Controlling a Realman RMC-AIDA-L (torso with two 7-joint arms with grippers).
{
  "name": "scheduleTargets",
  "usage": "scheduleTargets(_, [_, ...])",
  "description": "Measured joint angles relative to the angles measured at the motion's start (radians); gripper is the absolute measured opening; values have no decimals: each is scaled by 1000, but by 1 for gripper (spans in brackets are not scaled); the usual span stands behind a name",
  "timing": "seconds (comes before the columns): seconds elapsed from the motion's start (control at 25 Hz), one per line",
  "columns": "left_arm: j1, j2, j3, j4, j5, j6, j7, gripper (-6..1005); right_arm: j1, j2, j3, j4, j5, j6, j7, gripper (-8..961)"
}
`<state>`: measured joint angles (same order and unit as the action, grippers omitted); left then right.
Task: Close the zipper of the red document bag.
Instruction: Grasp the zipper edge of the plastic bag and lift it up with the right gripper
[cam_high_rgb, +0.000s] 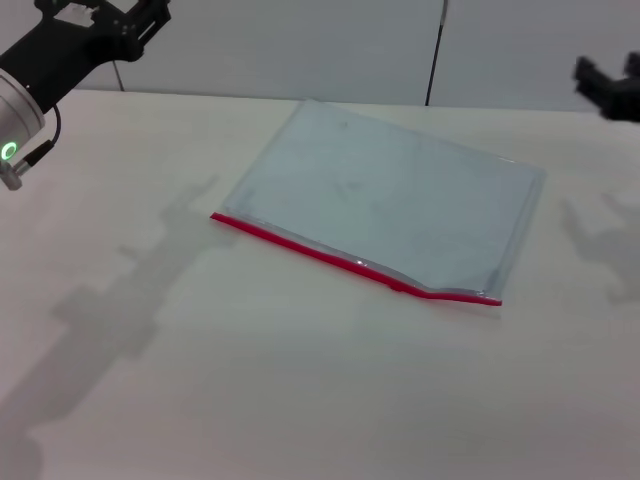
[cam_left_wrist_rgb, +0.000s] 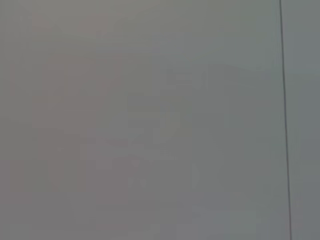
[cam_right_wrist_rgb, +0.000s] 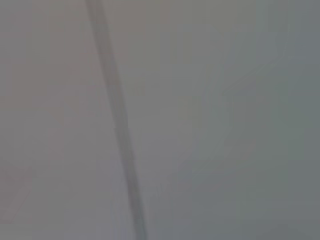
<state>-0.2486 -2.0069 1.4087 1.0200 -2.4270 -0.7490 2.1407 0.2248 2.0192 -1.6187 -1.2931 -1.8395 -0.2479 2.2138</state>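
The red document bag (cam_high_rgb: 390, 205) is showing as thin translucent plastic, smooth and faintly glossy, with soft wrinkles catching light. The zipper (cam_high_rgb: 350, 262) along its near edge is looking like brighter, denser red plastic. The table (cam_high_rgb: 300, 390) is appearing matt and smooth, pale cream. The left gripper (cam_high_rgb: 105, 25) is looking like matt black plastic, though metal is possible.

A bare test room or lab: a plain pale desk (cam_high_rgb: 300, 400) stands against a blank grey panelled wall (cam_high_rgb: 300, 50) with two dark vertical seams (cam_high_rgb: 434, 50).
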Motion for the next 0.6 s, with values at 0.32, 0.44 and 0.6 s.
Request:
scheduleTargets(0.32, [-20,3,-33,9,117,1,-70,585,0,5,143,-53,11,-470,-201,637])
scheduleTargets(0.44, [-24,3,-39,11,134,1,-77,586,6,6,162,-46,10,-595,-281,638])
scheduleTargets(0.6, [-25,6,-45,11,151,3,-87,586,13,5,159,-28,-5,-714,-374,639])
